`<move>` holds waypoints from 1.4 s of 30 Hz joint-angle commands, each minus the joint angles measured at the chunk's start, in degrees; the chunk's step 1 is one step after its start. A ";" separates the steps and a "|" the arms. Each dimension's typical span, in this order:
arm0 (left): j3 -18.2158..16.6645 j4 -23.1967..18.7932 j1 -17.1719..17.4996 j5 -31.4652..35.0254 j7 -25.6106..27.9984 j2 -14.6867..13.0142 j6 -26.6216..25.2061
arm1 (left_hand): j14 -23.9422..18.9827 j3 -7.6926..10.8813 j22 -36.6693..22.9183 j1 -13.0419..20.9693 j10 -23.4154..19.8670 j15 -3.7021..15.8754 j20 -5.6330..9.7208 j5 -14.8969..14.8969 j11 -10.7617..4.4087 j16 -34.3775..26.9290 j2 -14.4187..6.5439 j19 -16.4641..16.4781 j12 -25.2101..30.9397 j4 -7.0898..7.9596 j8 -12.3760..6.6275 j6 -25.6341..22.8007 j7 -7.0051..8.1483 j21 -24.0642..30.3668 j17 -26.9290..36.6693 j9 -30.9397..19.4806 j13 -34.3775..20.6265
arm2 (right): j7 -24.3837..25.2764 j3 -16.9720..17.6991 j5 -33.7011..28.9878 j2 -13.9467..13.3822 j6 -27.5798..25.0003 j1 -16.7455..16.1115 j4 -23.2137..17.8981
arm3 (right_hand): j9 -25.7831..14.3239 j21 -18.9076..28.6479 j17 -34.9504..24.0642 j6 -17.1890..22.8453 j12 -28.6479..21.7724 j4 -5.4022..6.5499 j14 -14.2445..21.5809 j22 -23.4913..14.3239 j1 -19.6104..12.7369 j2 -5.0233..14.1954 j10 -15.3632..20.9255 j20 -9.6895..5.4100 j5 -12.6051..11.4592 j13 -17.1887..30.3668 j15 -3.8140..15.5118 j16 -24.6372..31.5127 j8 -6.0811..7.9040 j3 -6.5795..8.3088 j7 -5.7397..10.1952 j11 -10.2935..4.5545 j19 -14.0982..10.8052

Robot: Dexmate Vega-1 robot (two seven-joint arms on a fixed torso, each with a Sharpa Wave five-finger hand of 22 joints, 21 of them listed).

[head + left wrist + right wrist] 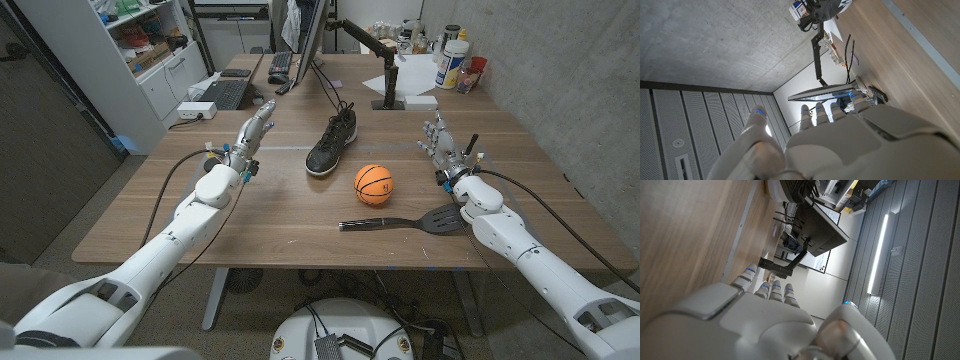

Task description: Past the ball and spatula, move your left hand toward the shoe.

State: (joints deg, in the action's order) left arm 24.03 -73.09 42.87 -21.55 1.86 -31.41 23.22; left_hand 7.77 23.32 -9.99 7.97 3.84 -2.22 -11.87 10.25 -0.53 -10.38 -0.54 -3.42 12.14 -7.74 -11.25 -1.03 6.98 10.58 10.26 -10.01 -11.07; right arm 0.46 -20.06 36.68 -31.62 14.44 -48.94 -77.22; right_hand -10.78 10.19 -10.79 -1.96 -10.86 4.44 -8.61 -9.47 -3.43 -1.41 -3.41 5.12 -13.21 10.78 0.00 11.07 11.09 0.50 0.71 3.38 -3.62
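A black shoe (pixel 333 142) with a white sole lies on the wooden table (pixel 280 215) near its middle. An orange basketball (pixel 373 184) sits just in front of it, and a black spatula (pixel 405 220) lies nearer still, handle pointing to the robot's left. My left hand (pixel 250 133) is raised left of the shoe, fingers stretched out and apart, holding nothing; the left wrist view shows its palm (pixel 850 140). My right hand (pixel 440 142) stands on the right, fingers forward and spread, empty; its palm (pixel 755 325) shows in the right wrist view.
A monitor (pixel 312 35) on its stand and a black arm mount (pixel 385 75) stand behind the shoe. A keyboard (pixel 225 94) and a white box (pixel 195 111) lie at the far left. Bottles and cups (pixel 455 60) crowd the far right corner.
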 commanded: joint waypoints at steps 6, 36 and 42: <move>0.98 -2.02 -1.20 11.00 5.92 -2.29 0.20 | 0.70 0.20 -0.13 0.73 0.31 -0.21 -0.18 -0.08 -0.16 0.04 -0.14 -0.36 0.12 -0.35 0.12 -0.49 0.21 0.08 0.14 -0.33 -0.18 | 0.05 -0.46 -0.29 0.54 0.03 0.36 0.52 | -0.18 0.26 -0.27 -0.55 -0.30 0.27 -0.66 -0.18 -0.40 0.57 -0.16 -0.07 -0.48 0.28 -0.14 -0.04 -0.05 -0.33 -0.12 0.22 0.47; 2.39 -7.08 -2.38 24.81 13.17 -4.60 -5.18 | 0.59 1.19 -0.10 2.88 -0.96 -0.25 -0.03 -0.12 -0.23 -0.29 -0.78 0.25 0.61 -1.09 -0.66 -3.77 -0.28 0.48 0.08 -0.37 -0.19 | -0.45 0.01 -0.12 -0.03 0.66 -0.03 0.04 | -0.17 0.34 -0.27 -0.54 -0.42 0.24 -0.73 -0.18 -0.44 0.66 -0.10 0.03 -0.49 0.26 -0.22 0.02 0.04 -0.51 -0.21 0.19 0.55; 3.43 -8.07 -3.11 28.52 14.41 -4.93 -7.37 | 0.60 1.31 -0.09 3.14 -1.12 -0.22 -0.08 -0.11 -0.25 -0.29 -0.86 0.24 0.66 -1.16 -0.58 -3.79 -0.31 0.47 0.07 -0.37 -0.19 | -0.64 0.33 -0.08 -0.50 1.24 -0.76 -0.64 | -0.17 0.36 -0.26 -0.49 -0.41 0.23 -0.76 -0.18 -0.46 0.69 -0.19 0.02 -0.50 0.26 -0.16 0.03 0.07 -0.55 -0.19 0.15 0.55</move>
State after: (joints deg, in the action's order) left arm 26.35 -79.09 40.47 0.98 13.79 -35.54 19.35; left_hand 8.28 24.19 -9.98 10.23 2.99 -2.35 -11.86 10.25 -0.72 -10.38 -1.29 -3.42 12.53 -8.61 -11.47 -4.63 6.66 10.82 10.26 -10.27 -11.06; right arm 0.19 -20.26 36.43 -31.37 14.97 -48.63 -76.77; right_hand -10.78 10.19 -10.79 -2.16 -10.86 4.60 -8.91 -9.46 -3.73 -1.11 -3.40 4.80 -13.21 10.77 -0.30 11.07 11.09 0.33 0.51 3.37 -3.32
